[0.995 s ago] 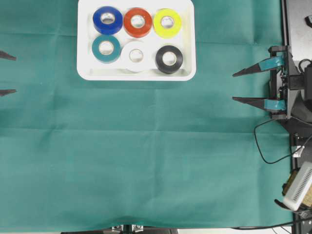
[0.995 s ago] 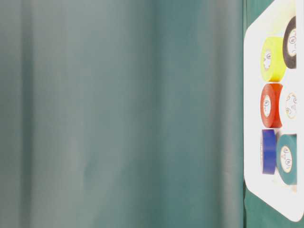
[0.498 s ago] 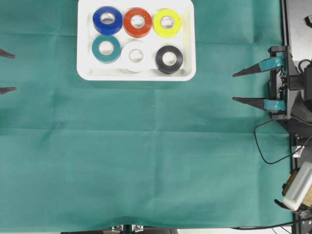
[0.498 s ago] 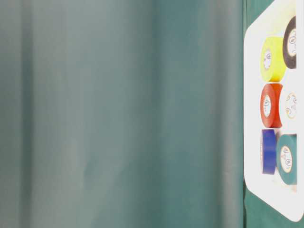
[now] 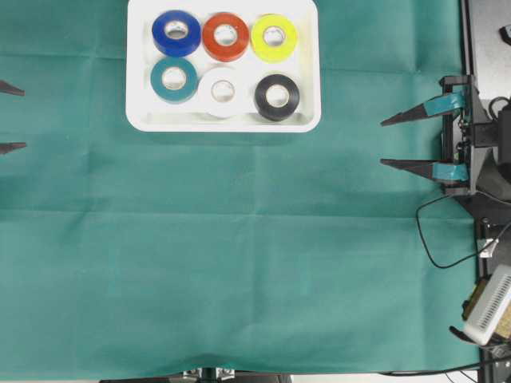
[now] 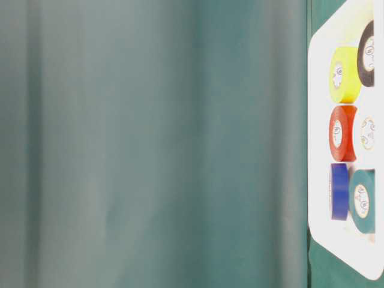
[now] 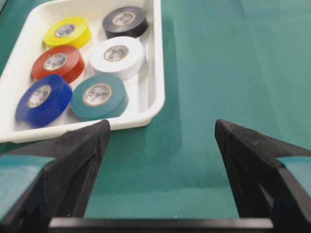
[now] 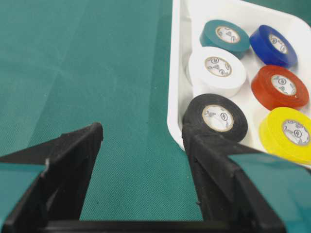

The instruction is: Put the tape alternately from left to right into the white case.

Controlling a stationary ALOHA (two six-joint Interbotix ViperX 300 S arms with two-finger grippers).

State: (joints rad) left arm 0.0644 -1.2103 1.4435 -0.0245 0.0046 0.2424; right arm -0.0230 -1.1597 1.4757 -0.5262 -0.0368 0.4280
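Note:
The white case lies at the top middle of the green cloth. Several tape rolls lie flat inside it: blue, red and yellow in the far row, teal, white and black in the near row. My left gripper is at the left edge, open and empty, well clear of the case. My right gripper is out to the right, also open and empty. In the right wrist view the black roll shows just beyond one finger.
Green cloth covers the table. The right arm's mount, a looping black cable and a white device sit along the right edge. The table-level view shows the case only at its right side.
The left gripper's fingertips have drifted slightly toward the top of the overhead view. The rolls, the case and the right gripper have not moved.

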